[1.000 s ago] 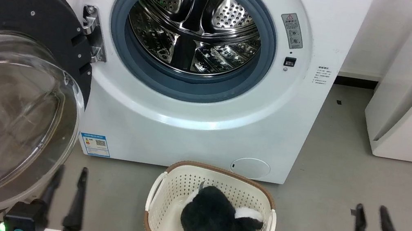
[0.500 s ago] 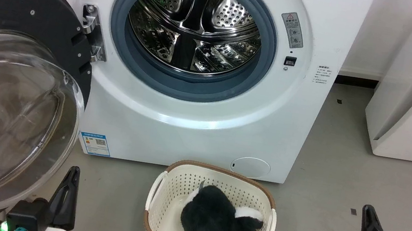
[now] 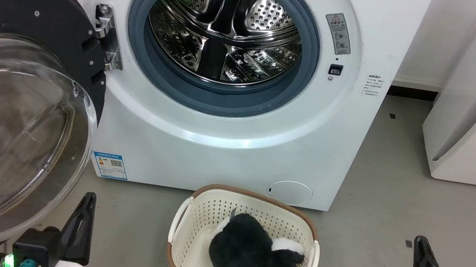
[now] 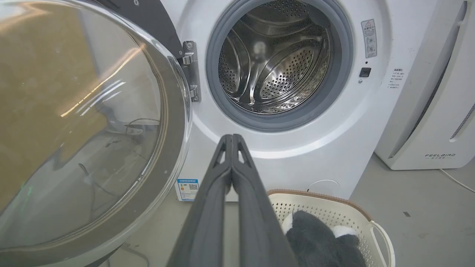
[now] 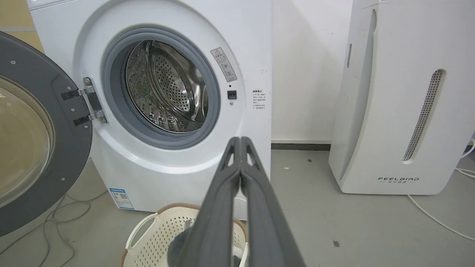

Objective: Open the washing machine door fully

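Seemingly finished: door hangs wide off the washing machine; left gripper and right gripper, fingers pressed together, empty; next, merely confirm full swing.

Probably a laundry room: washing machine, laundry basket, bare grey floor.

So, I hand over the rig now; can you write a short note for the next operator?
Left pincer: shut, empty, low beside the washing machine door, not touching it.
Right pincer: shut, empty, over the floor right of the laundry basket.
Door: swung wide to the left on its hinge; the drum of the washing machine is fully exposed.
Done: door appears fully open.
Remaining: probably nothing; confirm the door is at its stop.
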Robot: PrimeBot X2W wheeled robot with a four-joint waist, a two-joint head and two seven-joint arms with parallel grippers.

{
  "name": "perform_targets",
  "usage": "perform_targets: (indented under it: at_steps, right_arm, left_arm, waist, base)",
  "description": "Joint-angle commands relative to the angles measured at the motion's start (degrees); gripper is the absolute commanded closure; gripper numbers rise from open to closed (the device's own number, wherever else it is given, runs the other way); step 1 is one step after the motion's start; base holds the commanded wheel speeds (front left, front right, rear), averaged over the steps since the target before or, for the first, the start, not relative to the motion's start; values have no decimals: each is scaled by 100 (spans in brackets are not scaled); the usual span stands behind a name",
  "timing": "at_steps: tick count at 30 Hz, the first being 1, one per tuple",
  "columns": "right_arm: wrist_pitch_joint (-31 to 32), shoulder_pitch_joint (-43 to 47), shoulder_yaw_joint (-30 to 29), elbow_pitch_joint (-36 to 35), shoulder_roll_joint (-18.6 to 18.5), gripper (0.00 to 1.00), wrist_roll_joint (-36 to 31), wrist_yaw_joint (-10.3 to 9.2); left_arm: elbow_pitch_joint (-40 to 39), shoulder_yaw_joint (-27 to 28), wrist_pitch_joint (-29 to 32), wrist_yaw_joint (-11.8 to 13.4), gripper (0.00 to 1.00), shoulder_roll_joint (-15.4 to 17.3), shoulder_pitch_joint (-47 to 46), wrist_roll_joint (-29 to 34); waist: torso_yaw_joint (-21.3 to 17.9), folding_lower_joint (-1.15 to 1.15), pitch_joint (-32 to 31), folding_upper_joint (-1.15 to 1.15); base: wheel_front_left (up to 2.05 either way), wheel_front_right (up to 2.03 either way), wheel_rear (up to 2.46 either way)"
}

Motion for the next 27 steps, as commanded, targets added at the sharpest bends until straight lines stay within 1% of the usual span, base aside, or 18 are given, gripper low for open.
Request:
perform_targets:
  at_steps: [1, 27]
  right_arm:
    - [33, -98, 11, 16, 4, 100, -73, 1]
    - [327, -237, 64, 71, 8, 100, -236, 2]
  left_arm:
    - [-39, -9, 31, 43, 100, 0, -74, 47]
    - [-154, -96, 329, 107, 100, -2, -144, 124]
  waist:
    - [0, 0, 2, 0]
    - [0, 0, 37, 0]
  base:
    - [0, 0, 0]
    - [0, 0, 0]
